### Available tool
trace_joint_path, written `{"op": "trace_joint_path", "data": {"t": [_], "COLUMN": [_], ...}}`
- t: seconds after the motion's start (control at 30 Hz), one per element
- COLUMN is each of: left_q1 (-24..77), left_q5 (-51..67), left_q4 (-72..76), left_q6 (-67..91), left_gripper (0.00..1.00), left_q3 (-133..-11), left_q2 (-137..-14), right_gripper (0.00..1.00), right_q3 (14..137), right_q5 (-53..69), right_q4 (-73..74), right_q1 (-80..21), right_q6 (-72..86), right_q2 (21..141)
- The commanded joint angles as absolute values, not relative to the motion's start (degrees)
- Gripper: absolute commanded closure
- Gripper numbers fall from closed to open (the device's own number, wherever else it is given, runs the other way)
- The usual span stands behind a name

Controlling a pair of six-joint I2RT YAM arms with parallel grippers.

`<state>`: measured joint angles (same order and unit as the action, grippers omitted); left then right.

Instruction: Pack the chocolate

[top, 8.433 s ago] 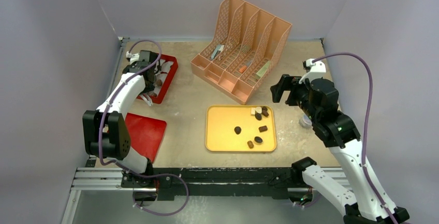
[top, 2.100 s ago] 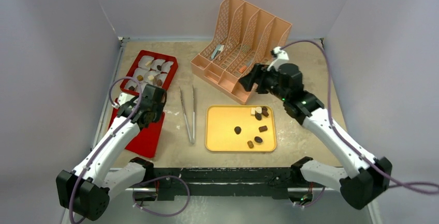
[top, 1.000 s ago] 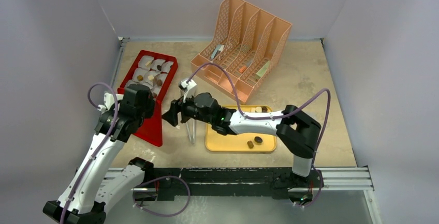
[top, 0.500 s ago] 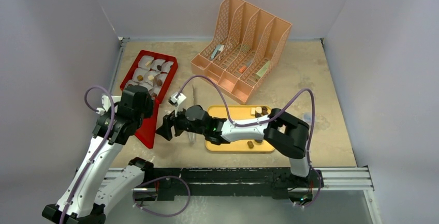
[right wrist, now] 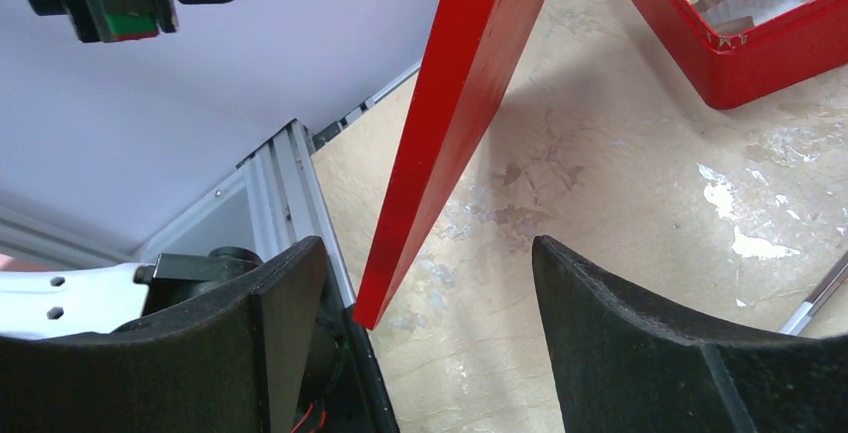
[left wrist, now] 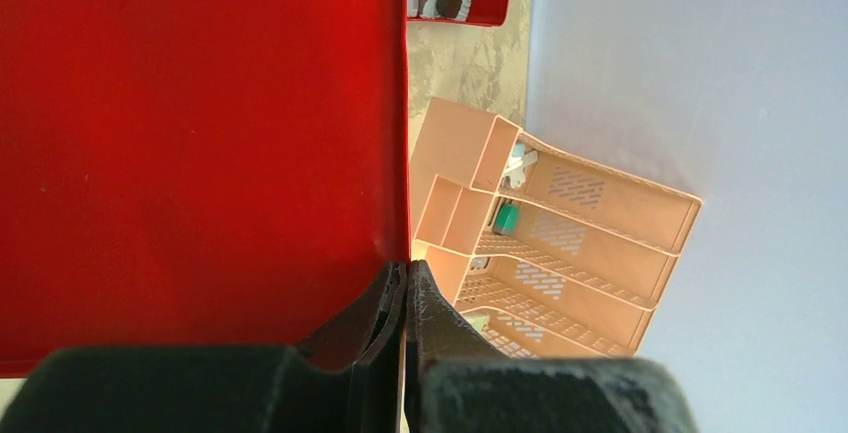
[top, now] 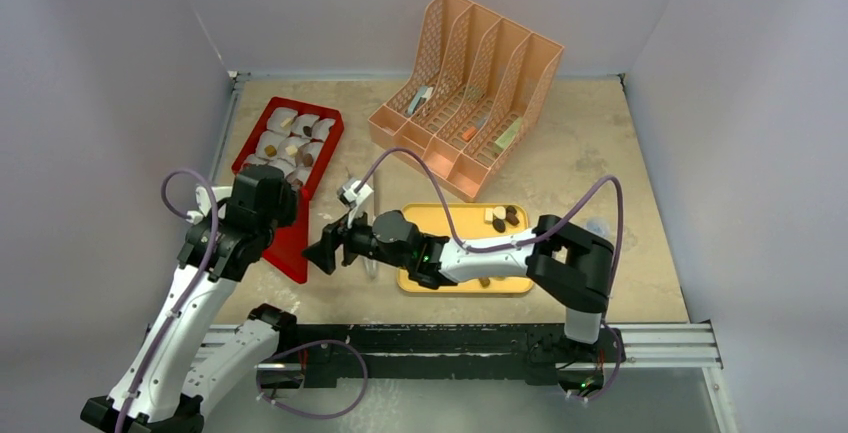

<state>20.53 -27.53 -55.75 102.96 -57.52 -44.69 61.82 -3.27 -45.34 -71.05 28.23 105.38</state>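
Since about two seconds ago the right arm has swung from the file organizer [top: 470, 93] across to the left side, and the left arm has raised the red lid [left wrist: 200, 153] from the tabletop [top: 580, 143], so that it now stands steeply tilted. The left pincer [left wrist: 406, 278] is fully closed and grips the lid by its thin edge. The right pincer [right wrist: 425, 253] stands wide apart and has hold of nothing. In the right wrist view the lower corner of the lid hangs between its two fingers [right wrist: 285, 313] and touches neither of them. Some of the chocolate [top: 505, 216] that can be seen lies on the yellow tray [top: 455, 218]: a small group of dark and cream pieces at the tray's 1 o'clock corner, and a brown piece near its 5 o'clock edge, partly hidden under the right arm. More pieces sit among the white cup liners [top: 283, 118] in the red box [top: 304, 103], which stands at 10 o'clock from the tray. The lid is at 9 o'clock from the tray, and the organizer is at 12 o'clock.
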Motion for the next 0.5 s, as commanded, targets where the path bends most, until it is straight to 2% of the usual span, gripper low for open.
{"op": "trace_joint_path", "data": {"t": [0.0,0.23,0.47], "left_q1": [20.30,20.30,20.30], "left_q5": [-28.06,-28.53,-30.38], "left_q4": [-52.51,-52.36,-53.94], "left_q6": [105.47,105.73,105.73], "left_gripper": [1.00,1.00,1.00], "left_q3": [-59.51,-60.17,-61.70], "left_q2": [-43.07,-43.05,-42.35], "right_gripper": [0.23,0.29,0.44], "right_q3": [66.82,74.44,73.38], "right_q5": [-5.97,-6.71,-9.80], "right_q4": [-46.62,-39.39,-38.14], "right_q1": [-71.87,-73.74,-74.12], "right_q6": [28.29,28.38,27.15], "right_q2": [106.77,111.92,111.25]}}
